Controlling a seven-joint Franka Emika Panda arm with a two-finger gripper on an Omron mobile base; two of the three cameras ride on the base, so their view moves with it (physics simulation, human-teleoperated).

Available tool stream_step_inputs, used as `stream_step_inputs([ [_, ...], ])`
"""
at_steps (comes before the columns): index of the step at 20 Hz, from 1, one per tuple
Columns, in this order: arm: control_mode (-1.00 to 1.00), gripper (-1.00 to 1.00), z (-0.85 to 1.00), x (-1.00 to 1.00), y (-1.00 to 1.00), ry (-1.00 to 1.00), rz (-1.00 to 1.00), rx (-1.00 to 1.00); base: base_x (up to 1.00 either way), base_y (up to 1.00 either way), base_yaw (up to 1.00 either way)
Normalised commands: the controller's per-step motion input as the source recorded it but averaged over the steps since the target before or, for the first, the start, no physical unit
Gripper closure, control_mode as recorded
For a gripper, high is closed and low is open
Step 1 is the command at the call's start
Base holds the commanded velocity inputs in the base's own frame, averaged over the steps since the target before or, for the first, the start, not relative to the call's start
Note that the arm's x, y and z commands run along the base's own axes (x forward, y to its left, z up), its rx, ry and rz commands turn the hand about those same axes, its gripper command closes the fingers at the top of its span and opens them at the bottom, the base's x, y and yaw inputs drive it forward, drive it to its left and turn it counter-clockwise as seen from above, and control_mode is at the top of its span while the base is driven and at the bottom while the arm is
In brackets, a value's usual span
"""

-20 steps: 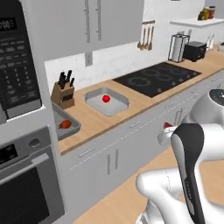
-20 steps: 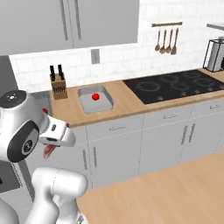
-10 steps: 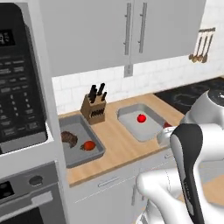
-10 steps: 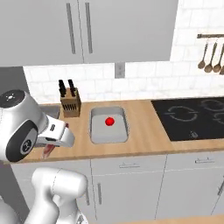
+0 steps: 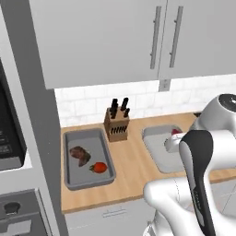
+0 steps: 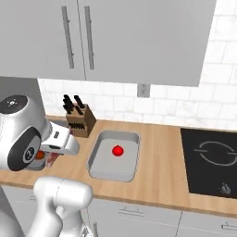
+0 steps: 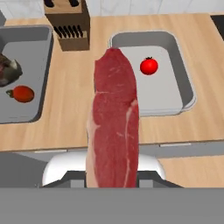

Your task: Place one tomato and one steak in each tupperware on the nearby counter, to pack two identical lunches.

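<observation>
End effector pinching raw steak; knife block between both tupperware — unobstructed.

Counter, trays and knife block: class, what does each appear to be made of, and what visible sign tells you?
Counter: light-brown wood, matte, faint grain lines. Trays: smooth grey, matte, uniform colour with rounded rims; plastic or metal, unclear. Knife block: brown wood, matte, with dark handles sticking out on top.

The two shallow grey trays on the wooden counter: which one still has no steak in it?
The grey tray right of the knife block, beside the black cooktop, holds only a red tomato. The tray left of the block holds a cooked steak plus a tomato.
</observation>
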Motion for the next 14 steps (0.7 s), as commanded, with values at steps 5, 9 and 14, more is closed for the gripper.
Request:
stream_step_inputs([
  [5, 1.00, 1.00, 0.00, 0.00, 0.00, 0.00, 0.00, 0.00, 0.90, -0.62, 0.40],
  [9, 1.00, 1.00, 0.00, 0.00, 0.00, 0.00, 0.00, 0.00, 0.57, -0.41, 0.28],
  [14, -1.00, 1.00, -0.48, 0.56, -0.43, -0.01, 0.00, 0.00, 0.00, 0.00, 0.00],
])
